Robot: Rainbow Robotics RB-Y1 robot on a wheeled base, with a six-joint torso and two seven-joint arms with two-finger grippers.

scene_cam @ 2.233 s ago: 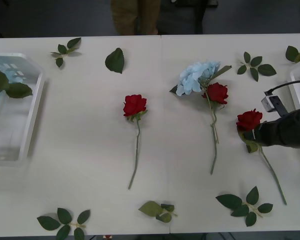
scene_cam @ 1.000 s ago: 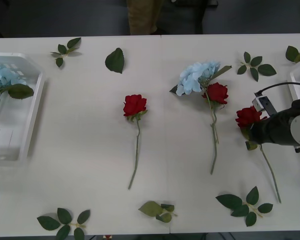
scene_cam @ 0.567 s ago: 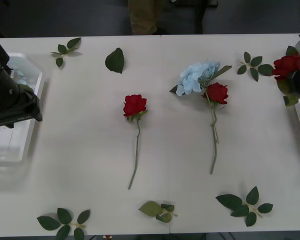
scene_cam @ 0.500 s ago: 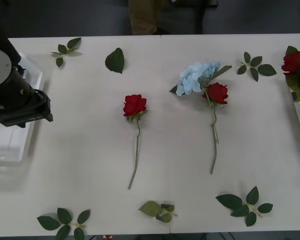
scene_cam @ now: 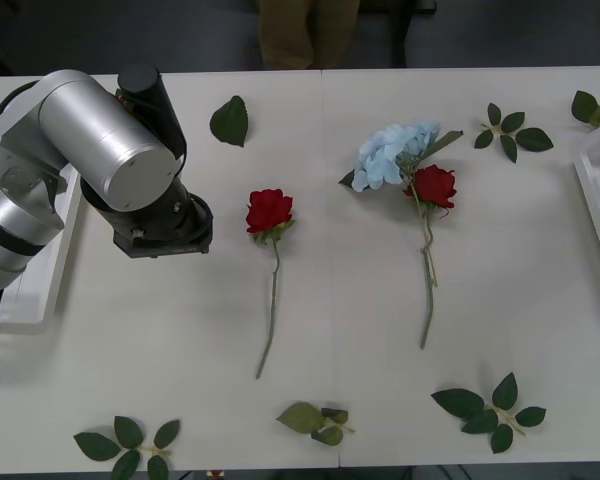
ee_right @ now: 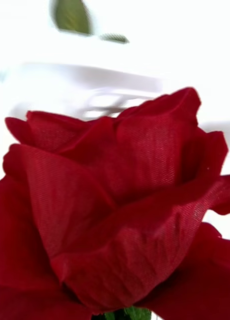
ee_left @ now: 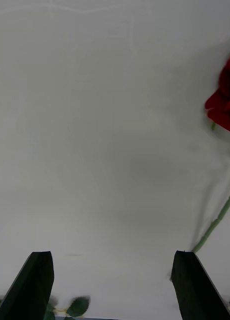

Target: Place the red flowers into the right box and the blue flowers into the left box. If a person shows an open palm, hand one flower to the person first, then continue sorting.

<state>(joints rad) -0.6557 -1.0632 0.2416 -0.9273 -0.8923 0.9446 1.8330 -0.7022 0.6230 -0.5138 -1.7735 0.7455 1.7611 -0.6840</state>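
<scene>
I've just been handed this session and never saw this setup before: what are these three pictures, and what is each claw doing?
The wide picture looks down from above the robot's arms. The silver arm in it is the robot's left; its claw hangs open over bare table, beside a red rose lying mid-table. Another rose lies against a blue hydrangea, with loose leaf sprigs scattered around. White trays sit at the left edge and right edge. The other two pictures come from wrist cameras. The right wrist's shows a red rose very close, likely held, with a white tray behind.
</scene>
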